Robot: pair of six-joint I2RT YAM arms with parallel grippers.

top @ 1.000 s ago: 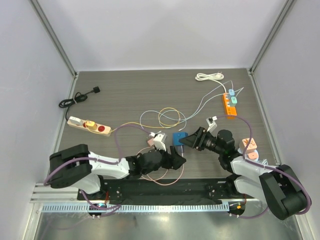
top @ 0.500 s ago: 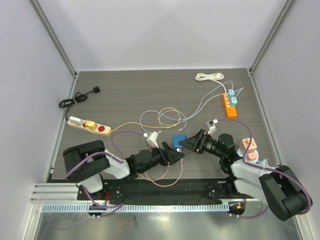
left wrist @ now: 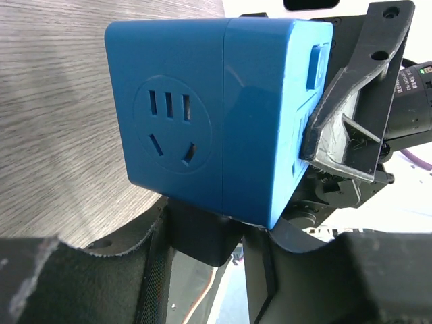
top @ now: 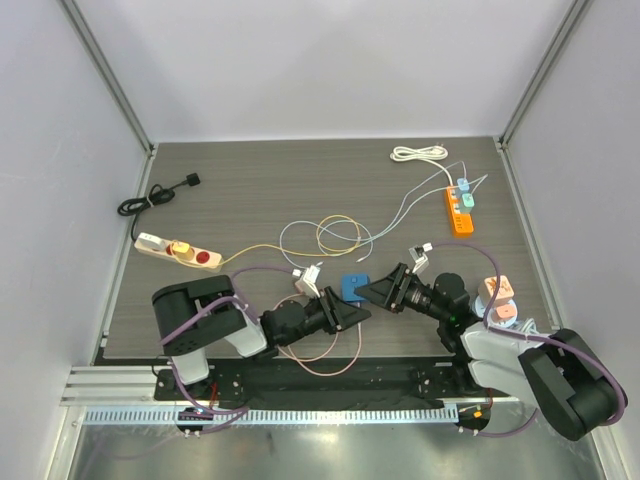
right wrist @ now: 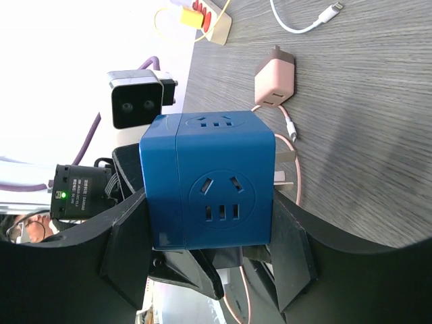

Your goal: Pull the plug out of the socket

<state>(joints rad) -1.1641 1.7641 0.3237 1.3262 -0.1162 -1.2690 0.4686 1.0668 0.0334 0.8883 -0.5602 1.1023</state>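
Top external view puts the blue socket cube (top: 352, 287) near the front edge of the table (top: 260, 190), between my two arms. My right gripper (top: 370, 291) comes at the cube from its right, and my right wrist view shows those fingers (right wrist: 131, 229) clamped on two opposite faces of it, holding it clear of the wood. Two metal prongs (right wrist: 285, 167) stick out of the cube's side there. My left gripper (top: 347, 312) sits just to the cube's left and a little nearer the front. In my left wrist view its fingers are partly closed, with the cube pinched between them. The pink plug (right wrist: 275, 79) lies flat on the wood beyond the cube, apart from it. Its cable (right wrist: 291, 128) trails back toward the cube. An orange power strip (top: 459, 208) lies well behind the cube to its right, and a beige strip (top: 178, 252) lies well off to its left.
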